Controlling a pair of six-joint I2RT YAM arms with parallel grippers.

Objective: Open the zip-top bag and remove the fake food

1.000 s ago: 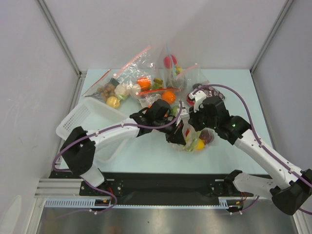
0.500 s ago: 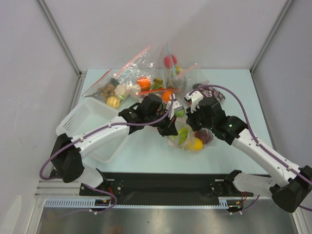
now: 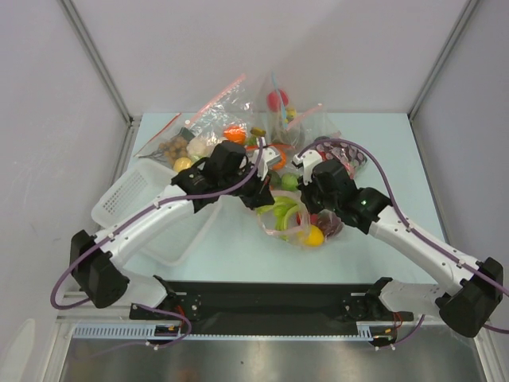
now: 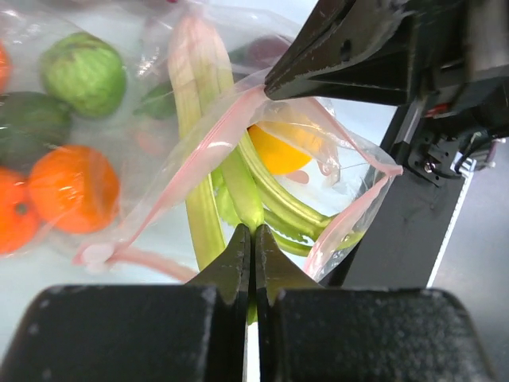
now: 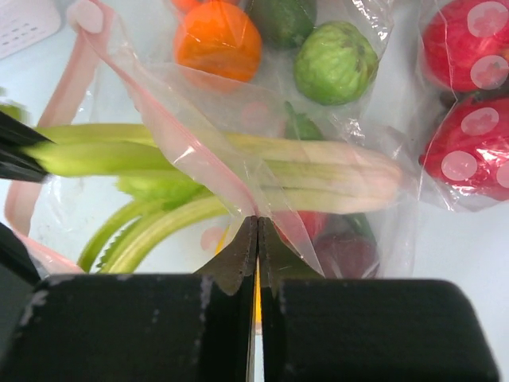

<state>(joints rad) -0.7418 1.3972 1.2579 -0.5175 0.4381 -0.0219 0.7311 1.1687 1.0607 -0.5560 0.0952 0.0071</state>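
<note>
The zip-top bag lies in the middle of the table, its pink-strip mouth pulled wide. My left gripper is shut on the green end of the celery, which reaches from inside the bag out through the mouth. My right gripper is shut on the bag's clear plastic at the pink strip, on the side opposite the left gripper. A yellow lemon and a dark red apple lie inside the bag. Oranges and a green fruit show through plastic beside it.
A white slotted basket lies at the left. Several other clear bags of toy food are piled at the back. Red pieces with white dots sit in a bag right of my right gripper.
My left gripper shut on the celery inside the bag, then drew back and left, pulling the celery's green end out through the mouth. The right gripper kept its hold, shifting slightly left.
</note>
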